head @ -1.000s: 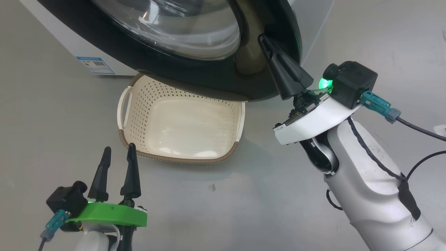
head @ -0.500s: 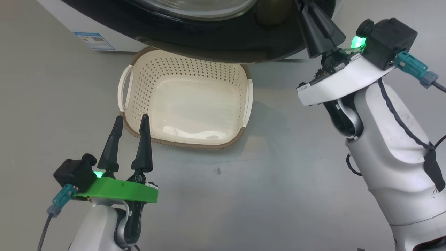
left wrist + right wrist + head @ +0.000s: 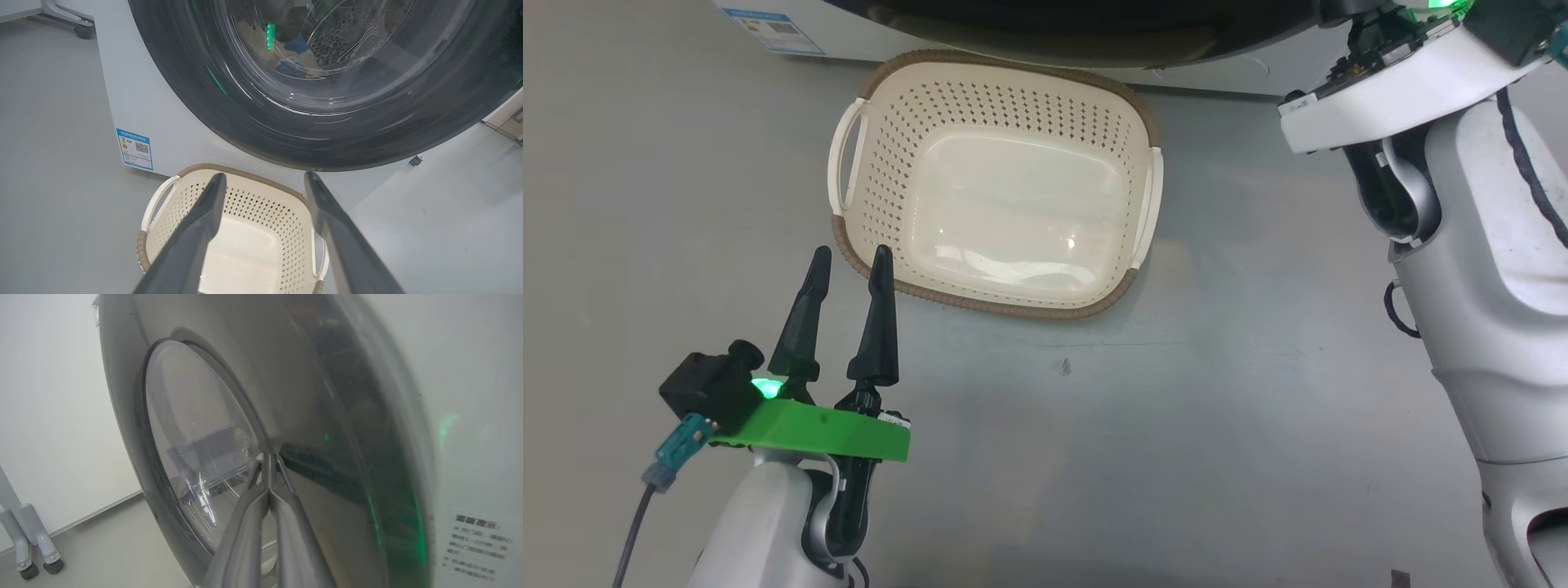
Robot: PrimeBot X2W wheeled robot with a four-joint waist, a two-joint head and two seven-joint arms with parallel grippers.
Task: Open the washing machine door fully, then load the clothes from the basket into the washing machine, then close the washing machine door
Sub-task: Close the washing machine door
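Observation:
The cream basket (image 3: 980, 302) lies empty on the grey floor in front of the washing machine (image 3: 135, 102). The washing machine door (image 3: 253, 118), with its black rim and clear glass, stands close against the machine's front. Through the glass, pale and blue clothes (image 3: 292, 51) lie in the drum. My left gripper (image 3: 848, 257) hovers open and empty at the basket's near left corner; the left wrist view has it (image 3: 264, 177) over the basket (image 3: 229, 169). My right gripper (image 3: 267, 457) is shut, with its tips against the door's dark rim (image 3: 327, 465) beside the glass.
A blue label sticker (image 3: 768, 20) marks the machine's lower left front. My right forearm (image 3: 1486, 269) rises along the right side. A wheeled stand (image 3: 28, 547) sits far left of the machine. Open grey floor lies in front of the basket.
The head camera has tilted, so the door has slid to the top edge. The door no longer overhangs the basket, and my shut right gripper has followed its rim. My left gripper stays open.

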